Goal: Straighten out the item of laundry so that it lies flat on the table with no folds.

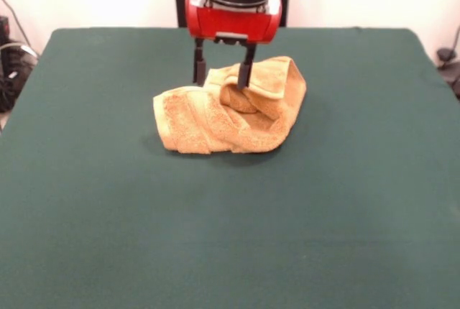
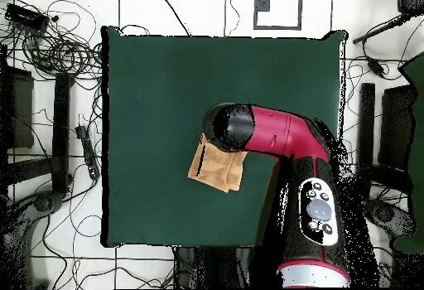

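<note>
Towel point(image 1: 228, 116) sits crumpled on the table point(image 1: 108, 215), bunched into a lump with several ridges and folds, its far right corner humped up higher than the rest. Position: toward the far middle of the green cloth in the front view, well away from every edge.

Gripper point(image 1: 223, 72) hangs high over the near part of the heap. 2 dark fingers point(image 1: 245, 68) point straight down, spread apart with a clear gap between them. The right-hand one in the front view only overlaps the towel in the picture, well above it; the other shows at the heap's far edge, and contact there is hard to judge. Nothing is pinched between them as far as I can see.

From overhead, the arm point(image 2: 281, 133) covers part of the towel point(image 2: 214, 166).
</note>
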